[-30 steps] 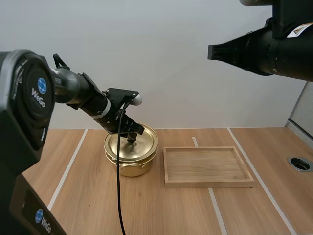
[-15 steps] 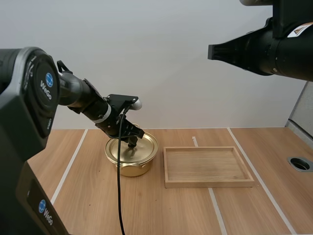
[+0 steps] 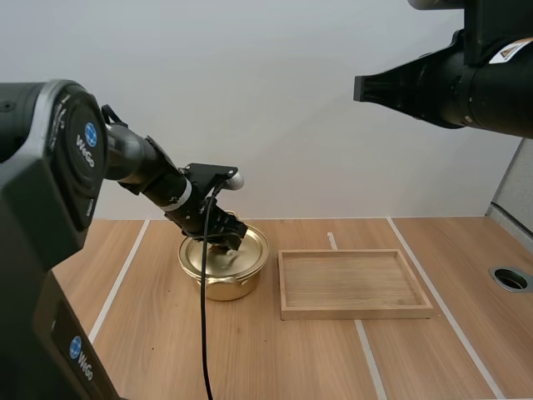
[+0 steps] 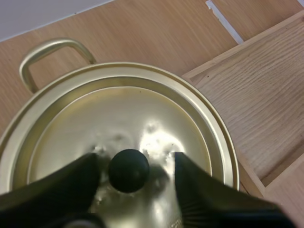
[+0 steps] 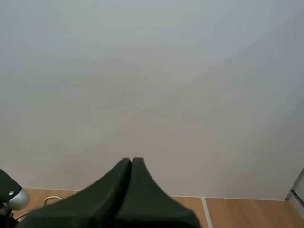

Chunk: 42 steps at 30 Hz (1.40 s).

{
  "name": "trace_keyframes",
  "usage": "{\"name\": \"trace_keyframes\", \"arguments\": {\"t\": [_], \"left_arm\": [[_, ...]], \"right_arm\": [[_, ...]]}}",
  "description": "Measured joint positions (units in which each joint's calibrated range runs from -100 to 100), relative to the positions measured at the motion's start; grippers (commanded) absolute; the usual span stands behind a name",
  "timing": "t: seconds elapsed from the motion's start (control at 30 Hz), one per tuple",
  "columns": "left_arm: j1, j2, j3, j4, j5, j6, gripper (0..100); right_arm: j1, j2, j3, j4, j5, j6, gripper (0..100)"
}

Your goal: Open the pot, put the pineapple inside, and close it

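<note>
Left gripper point(image 4: 135, 165): fingers spread, ribbed faces turned inward, one on each side of the knob. Nothing is pinched now.
Knob point(image 4: 128, 170): small, black and round, sitting right between the fingers with a little gap on both sides.
Lid point(image 4: 142, 109): shiny gold metal, seated on the pot directly beneath the gripper.
Pot point(image 3: 223, 282): under the left gripper on the table point(image 3: 150, 350), with a loop handle point(image 4: 52, 50) out past the fingertips.
Handling: the lid is probably thin, stiff and light. Its polished face looks slippery, so the knob is the only real hold. Pinch it squarely across the middle — a round knob gripped off-centre could slip out or tip the lid.
Left arm pose: it reaches forward from the base, with the wrist pitched down onto the lid's centre.
Tray point(image 3: 354, 310): wooden, just beside the pot, beyond the gripper's right-hand finger.
Right gripper point(image 5: 131, 164): fingers pressed together into one wedge, holding nothing. It is raised high, well apart from the pot.
Step in hand: let go of the knob, then back away.
</note>
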Motion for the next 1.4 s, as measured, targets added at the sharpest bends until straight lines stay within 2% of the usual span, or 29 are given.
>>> {"name": "trace_keyframes", "arguments": {"t": [0.33, 0.53, 0.77, 1.4], "left_arm": [[-0.07, -2.88, -0.17, -0.92, -3.83, 0.0, 100], [-0.07, -8.53, -0.17, -4.06, -9.95, 0.0, 100], [-0.07, -19.59, -0.3, -7.13, -21.21, -0.2, 100], [-0.07, -56.57, -0.41, -7.58, -49.9, -0.81, 100]], "right_arm": [[0.0, 0.0, 0.0, 0.0, 0.0, 0.0, 0], [0.0, 0.0, 0.0, 0.0, 0.0, 0.0, 0], [0.0, 0.0, 0.0, 0.0, 0.06, 0.0, 0], [0.0, 0.0, 0.0, 0.0, 0.06, 0.0, 0]]}}
